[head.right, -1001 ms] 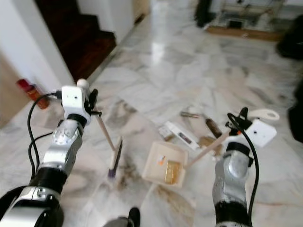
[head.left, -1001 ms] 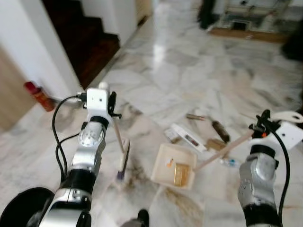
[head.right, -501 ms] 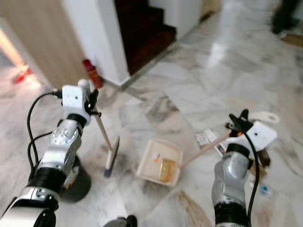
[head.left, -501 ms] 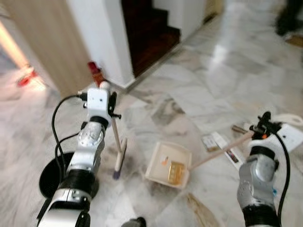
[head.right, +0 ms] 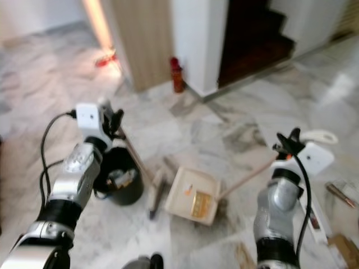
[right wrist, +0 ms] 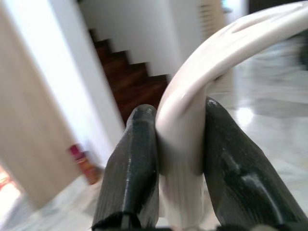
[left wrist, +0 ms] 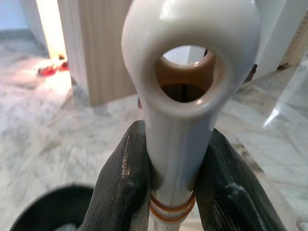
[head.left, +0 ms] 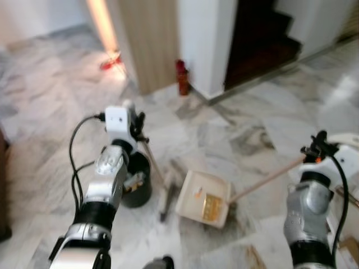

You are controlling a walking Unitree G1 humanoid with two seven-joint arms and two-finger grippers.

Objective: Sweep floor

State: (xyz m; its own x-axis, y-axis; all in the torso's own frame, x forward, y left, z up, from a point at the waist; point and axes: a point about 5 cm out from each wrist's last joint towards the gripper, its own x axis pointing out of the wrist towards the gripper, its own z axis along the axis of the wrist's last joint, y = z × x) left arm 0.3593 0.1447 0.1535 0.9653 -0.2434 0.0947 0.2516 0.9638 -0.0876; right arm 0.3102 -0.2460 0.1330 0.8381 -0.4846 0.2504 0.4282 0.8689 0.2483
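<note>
My left gripper [left wrist: 174, 139] is shut on the white top of the broom handle [left wrist: 185, 72]. The broom's stick slants down to its head [head.left: 164, 197] on the marble floor. A black bin [head.left: 137, 182] with some waste inside stands just left of the broom head. My right gripper [right wrist: 180, 115] is shut on the white loop grip of the dustpan's long handle [head.left: 263, 179]. The cream dustpan [head.left: 193, 185] rests on the floor right of the broom and holds a yellow packet [head.left: 211, 206] and a small orange scrap.
A red bottle [head.left: 180, 77] stands at the wall corner beside a wooden panel [head.left: 151, 39]. Dark stairs [head.left: 263, 39] rise at the back right. Loose litter [head.right: 336, 193] lies on the floor at the far right. A red object [head.left: 112, 61] lies by the lit doorway.
The whole view has swung left, so the camera has turned. The black bin has come into view beside the broom. Both grippers keep their holds.
</note>
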